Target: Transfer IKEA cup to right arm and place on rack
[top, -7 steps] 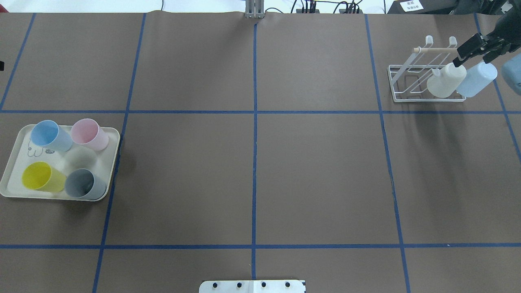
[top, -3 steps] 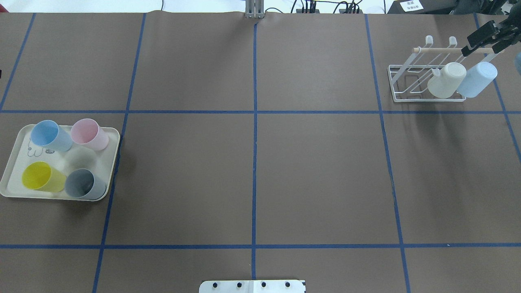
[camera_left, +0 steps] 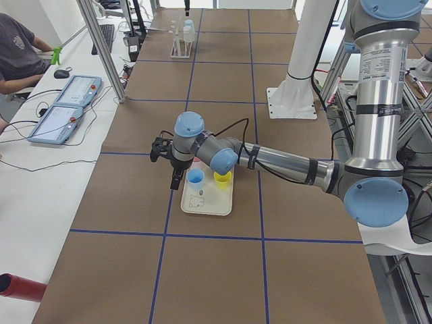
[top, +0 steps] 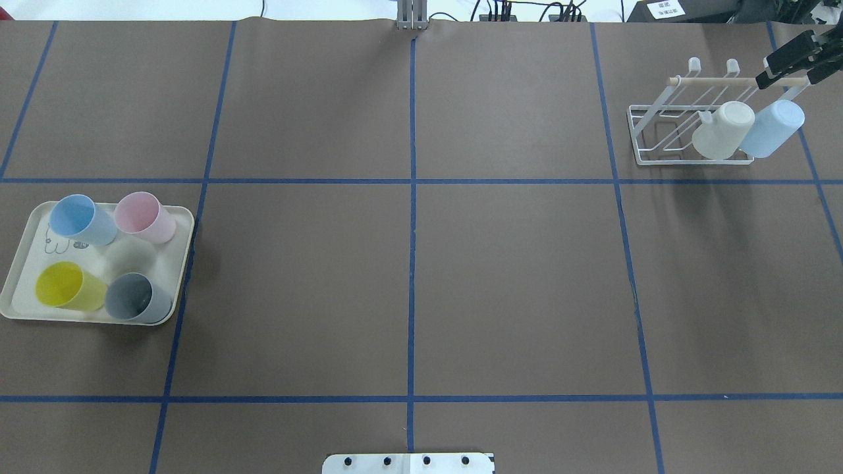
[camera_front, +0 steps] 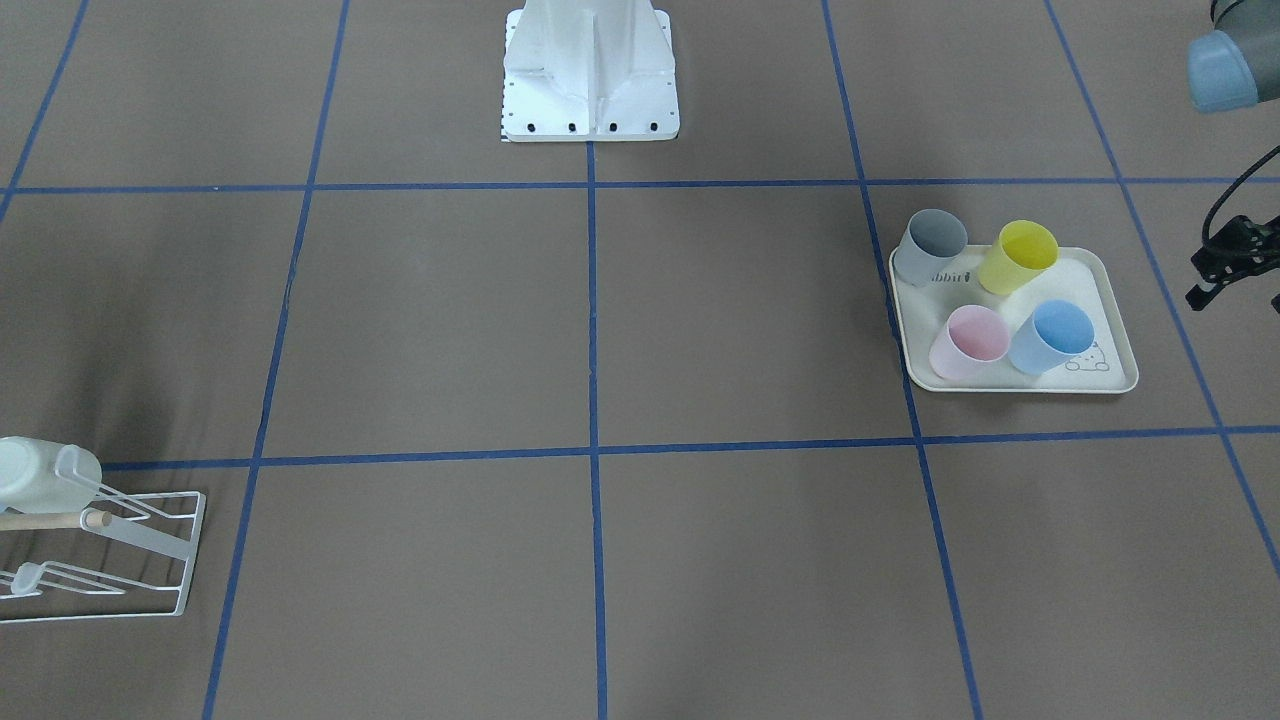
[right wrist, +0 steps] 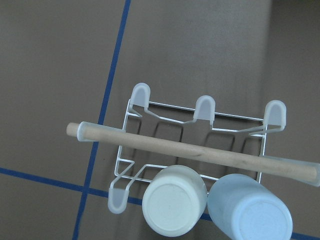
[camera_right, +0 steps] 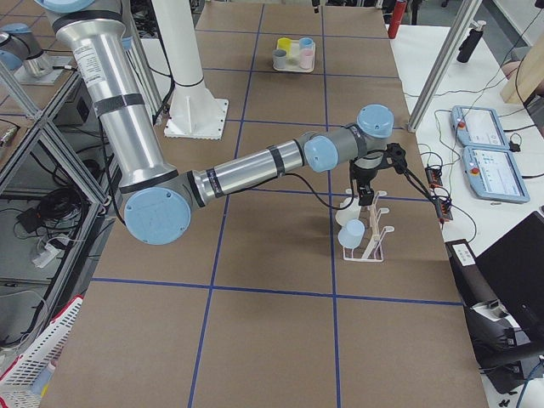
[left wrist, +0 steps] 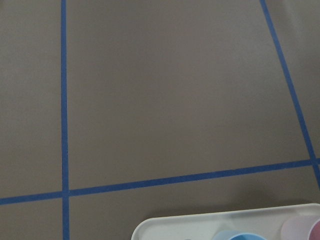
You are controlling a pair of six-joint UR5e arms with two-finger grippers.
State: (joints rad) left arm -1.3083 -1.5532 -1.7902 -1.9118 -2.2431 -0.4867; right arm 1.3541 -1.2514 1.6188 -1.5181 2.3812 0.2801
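The white wire rack (top: 649, 131) with its wooden dowel (top: 711, 81) stands at the far right. Two cups hang upturned on its prongs: a cream cup (top: 722, 130) and a light blue cup (top: 772, 128). My right gripper (top: 764, 72) hovers above the dowel's right end, open and holding nothing, clear of both cups. In the right wrist view I look straight down on the rack (right wrist: 200, 117) and on both cup bottoms. My left gripper (camera_front: 1235, 290) hangs beside the tray at the frame's edge; its fingers look spread, nothing between them.
A cream tray (top: 23, 253) at the left holds four cups: blue (top: 82, 219), pink (top: 145, 216), yellow (top: 69, 285) and grey (top: 137, 297). Blue tape lines grid the brown table. The robot's base plate (top: 408, 463) sits at the near edge.
My right gripper has pulled back from the cream cup toward the far right corner, leaving that cup on the rack. The cups have not moved.
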